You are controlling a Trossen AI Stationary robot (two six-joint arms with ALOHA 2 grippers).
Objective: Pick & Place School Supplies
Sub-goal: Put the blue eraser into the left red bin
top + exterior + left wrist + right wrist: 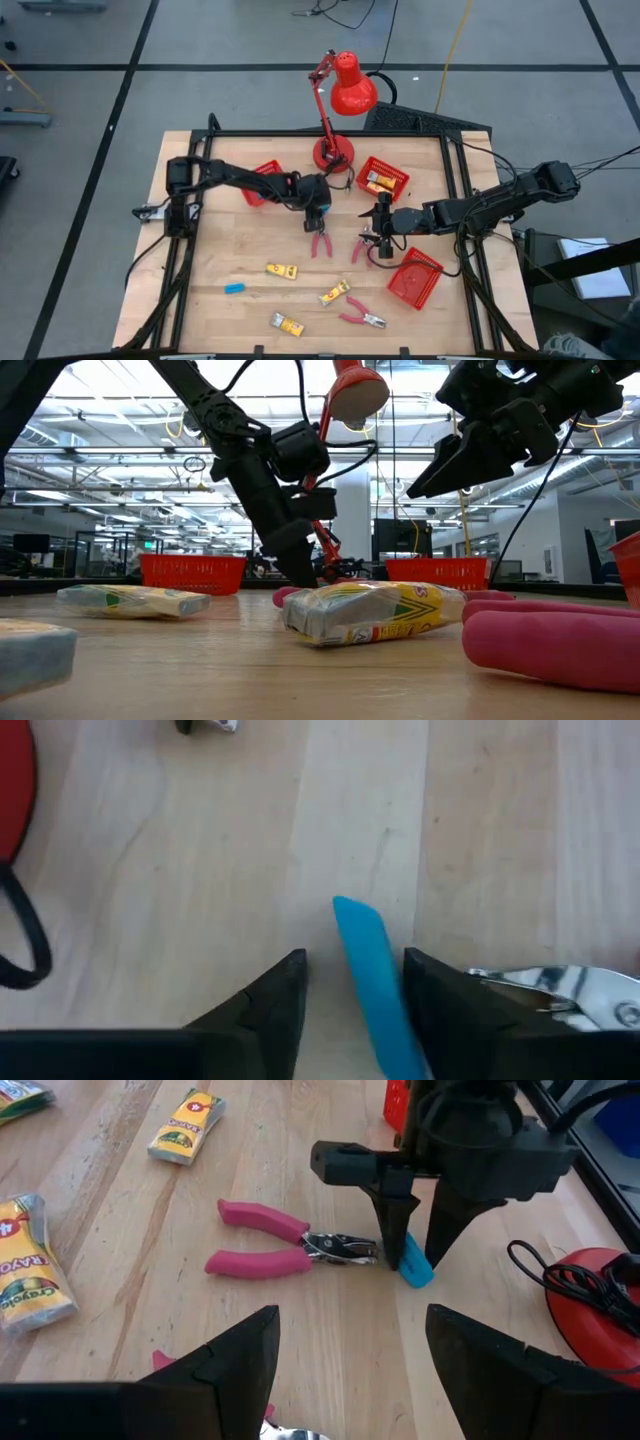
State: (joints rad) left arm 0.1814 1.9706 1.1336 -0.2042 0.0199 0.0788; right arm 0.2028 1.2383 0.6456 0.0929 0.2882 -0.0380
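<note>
A: What lies nearest on the counter (pixel 210 275)?
B: Three yellow packets (pixel 282 270), one blue block (pixel 234 288), pink pliers (pixel 362 318).
A: Farther?
B: Two more pliers; left hand (pixel 412 1258) open astride a second blue block (pixel 417 1269); right hand (pixel 374 238) open, empty.

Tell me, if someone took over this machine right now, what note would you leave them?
Left gripper: down at the table, fingers straddling a light-blue block, beside pink pliers; not clearly clamped.
Right gripper: open, hovering above a second pliers.
Done: two packets lie in the basket near the lamp.
Left: three yellow packets, another blue block and a third pliers lie loose on the table.
</note>
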